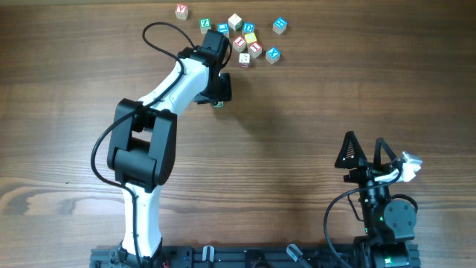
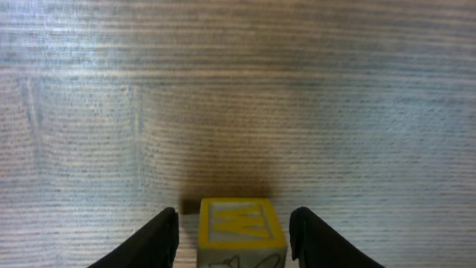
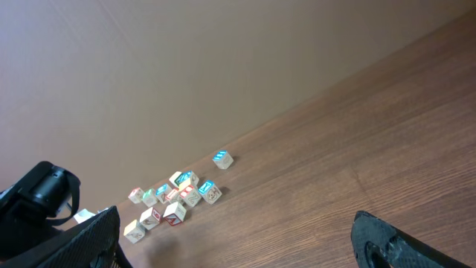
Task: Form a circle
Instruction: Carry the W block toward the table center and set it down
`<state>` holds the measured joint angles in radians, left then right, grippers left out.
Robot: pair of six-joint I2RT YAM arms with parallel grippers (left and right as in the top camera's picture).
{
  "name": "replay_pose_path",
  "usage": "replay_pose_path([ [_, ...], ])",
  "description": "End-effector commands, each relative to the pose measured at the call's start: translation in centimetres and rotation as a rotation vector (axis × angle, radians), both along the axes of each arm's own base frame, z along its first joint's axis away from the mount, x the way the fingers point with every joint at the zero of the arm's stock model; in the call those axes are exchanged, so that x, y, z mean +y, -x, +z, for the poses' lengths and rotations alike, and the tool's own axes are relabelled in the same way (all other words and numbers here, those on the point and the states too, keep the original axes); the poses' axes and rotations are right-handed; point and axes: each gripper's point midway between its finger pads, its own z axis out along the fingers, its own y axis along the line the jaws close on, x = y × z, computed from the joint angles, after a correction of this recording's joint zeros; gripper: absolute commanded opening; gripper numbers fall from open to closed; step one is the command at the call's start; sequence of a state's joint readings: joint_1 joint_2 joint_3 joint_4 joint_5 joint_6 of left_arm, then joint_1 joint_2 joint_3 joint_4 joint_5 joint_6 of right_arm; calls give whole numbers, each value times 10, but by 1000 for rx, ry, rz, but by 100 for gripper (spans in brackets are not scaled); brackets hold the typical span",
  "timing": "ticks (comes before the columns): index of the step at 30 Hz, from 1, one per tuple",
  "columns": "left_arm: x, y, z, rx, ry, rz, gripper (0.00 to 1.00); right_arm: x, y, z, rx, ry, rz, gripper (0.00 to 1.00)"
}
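Left claw (image 2: 234, 213) is part-open, its jaws on either side of a yellow W block (image 2: 242, 225) that sits on the table (image 1: 335, 97). There is a clear gap on one side of the block. The other finger is very close to it, and contact can't be told. It does not look like a firm grip.

From overhead the left arm reaches to the far middle of the table, and the wrist hides nearly all of that block.

The cluster of letter blocks (image 1: 245, 42) lies at the far edge, just beyond the left wrist and to its right. The W block is near it but apart. The cluster is a loose clump of whitish, cream, red-letter and blue-letter faces, with no clean ring to read.

Strays around it:
- a red-letter block (image 1: 181, 11) off to the left
- a green block (image 1: 205, 24) nearer in
- a blue block (image 1: 280, 26) on the right
- a blue X block (image 1: 273, 54) on the right

Right claw (image 1: 370, 151) is parked at the near right corner, well apart from the blocks. Its jaws are spread wide and hold nothing. Its wrist view shows the cluster small and far off.
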<state>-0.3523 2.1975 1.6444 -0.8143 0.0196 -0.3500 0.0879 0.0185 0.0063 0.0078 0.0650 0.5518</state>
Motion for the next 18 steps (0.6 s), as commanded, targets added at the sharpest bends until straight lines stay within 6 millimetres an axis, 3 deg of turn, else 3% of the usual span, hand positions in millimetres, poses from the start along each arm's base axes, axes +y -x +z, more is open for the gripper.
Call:
replay_pose_path([
  [1, 4, 6, -8, 27, -19, 4, 43, -3, 0, 2, -9, -2, -17, 100],
  [2, 3, 7, -8, 30, -20, 2, 38, -3, 0, 2, -9, -2, -17, 100],
  [7, -9, 15, -8, 38, -25, -30, 34, -3, 0, 2, -9, -2, -17, 100],
  [13, -12, 34, -10, 102, -52, -53, 37, -3, 0, 2, -9, -2, -17, 100],
  [18, -11, 35, -10, 107, -53, -52, 43, -3, 0, 2, -9, -2, -17, 100],
])
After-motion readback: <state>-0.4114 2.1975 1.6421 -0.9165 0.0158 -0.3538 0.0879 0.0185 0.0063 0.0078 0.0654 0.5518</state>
